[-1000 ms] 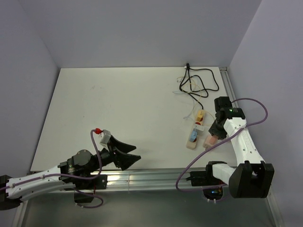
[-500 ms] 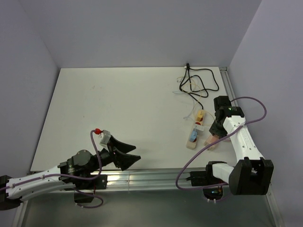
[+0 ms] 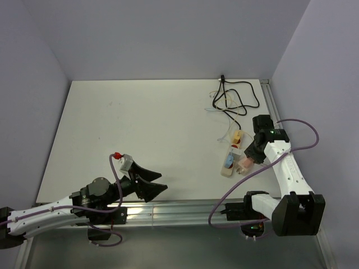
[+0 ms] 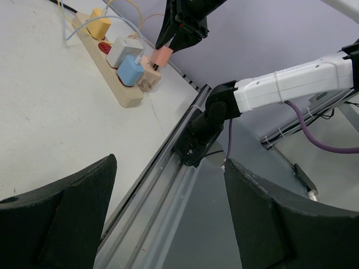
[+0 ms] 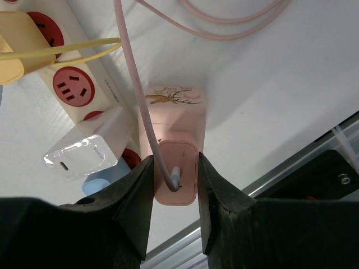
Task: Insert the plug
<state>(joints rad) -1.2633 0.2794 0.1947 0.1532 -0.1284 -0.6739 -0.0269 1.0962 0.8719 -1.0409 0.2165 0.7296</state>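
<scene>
right gripper [image 5: 174, 188] is clamped narrow on the pink plug [image 5: 174, 120], fingers on its two flanks at the cable end, and the pink cable [image 5: 132, 84] runs out past them. the plug is at the near end of the power strip [image 3: 229, 163], close to the tabletop's right edge and toward its near right corner, just beside the blue charger [image 4: 130, 72] and white charger [image 4: 123, 50]. the yellow plug [image 4: 100, 25] sits further up the strip.

step, as i read it: final alignment or seating over the pink adapter block beside the strip. the plug body hides the prongs, so i can't tell if they're started in the holes. in the right wrist view the body looks tilted off the block face.

next move calls for squaring the plug to the socket, then a straight push along the prong axis, and only then letting go. risk: the block is loose and may slide or tip under the push.

left gripper [image 3: 151, 188] has its jaws spread wide with nothing in them. it hangs at the near edge, well apart from the strip, so it isn't bracing anything.
</scene>
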